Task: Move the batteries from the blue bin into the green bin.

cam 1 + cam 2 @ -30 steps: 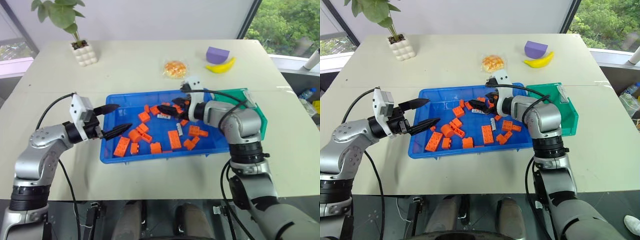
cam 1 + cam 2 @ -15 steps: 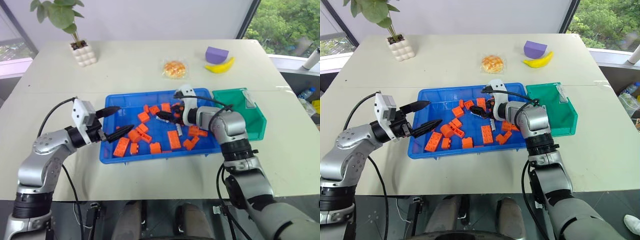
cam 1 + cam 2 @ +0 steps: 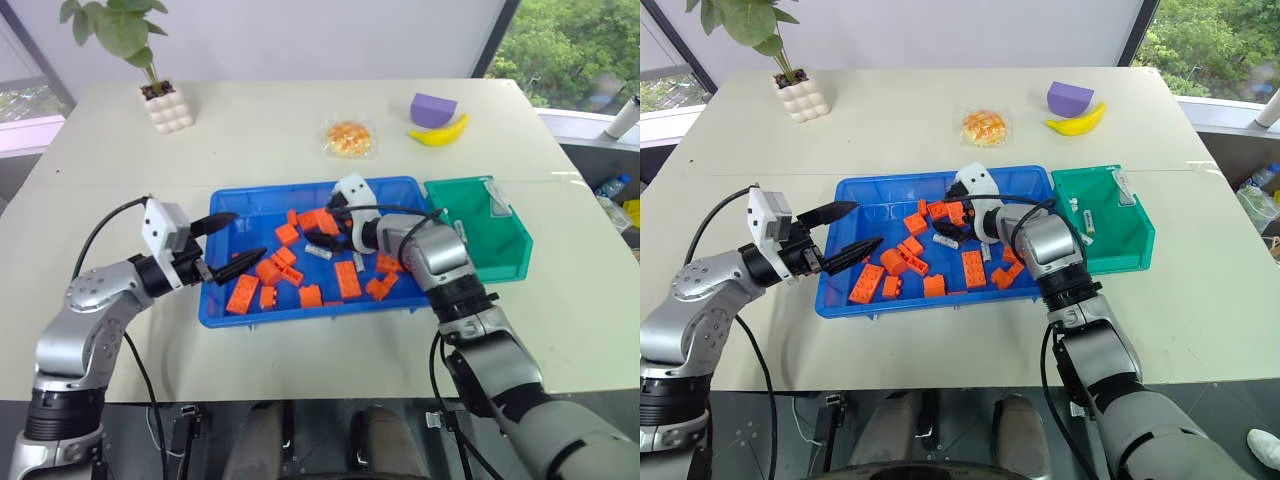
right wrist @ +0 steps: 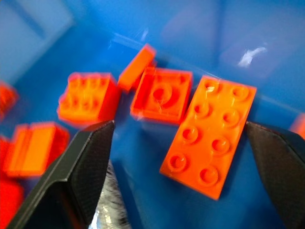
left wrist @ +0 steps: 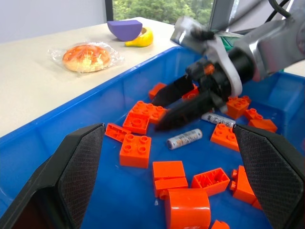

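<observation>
One battery (image 5: 184, 139) lies flat on the floor of the blue bin (image 3: 222, 300) among orange bricks (image 3: 349, 279), its long axis running roughly across the bin, just beside the right gripper (image 5: 164, 110), whose fingers are spread. The left gripper (image 3: 232, 242) hovers spread over the bin's left end. The green bin (image 3: 1137, 255) adjoins on the right. Beige table (image 3: 280, 130); windows behind.

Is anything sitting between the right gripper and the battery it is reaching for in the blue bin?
Nothing visible does. The right gripper, fingers open, hangs right by the battery, which lies bare on the blue bin floor. Orange bricks lie beside it, none on top.
</observation>
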